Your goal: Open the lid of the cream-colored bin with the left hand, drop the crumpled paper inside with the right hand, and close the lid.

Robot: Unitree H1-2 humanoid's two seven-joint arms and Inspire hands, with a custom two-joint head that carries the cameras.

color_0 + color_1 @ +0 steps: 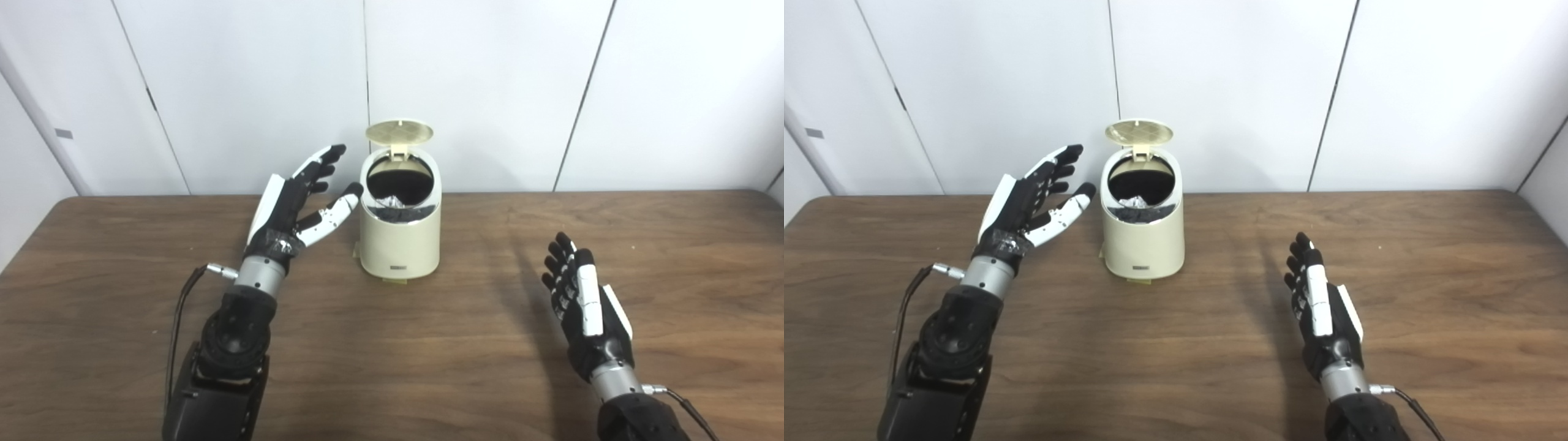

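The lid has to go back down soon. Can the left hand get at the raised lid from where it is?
Probably yes. The left hand is open just left of the bin, holding nothing, and the lid stands upright at the back with nothing between them.

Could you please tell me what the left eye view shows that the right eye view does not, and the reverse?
Both views show a grey tag on the wall strip at far left with more wall beyond it in the left eye view. Only the right eye view shows more of the wall corner at far right. Both show the cream-colored bin with its lid up, crumpled paper inside, the left hand open beside the bin, and the right hand open, empty, over the table.
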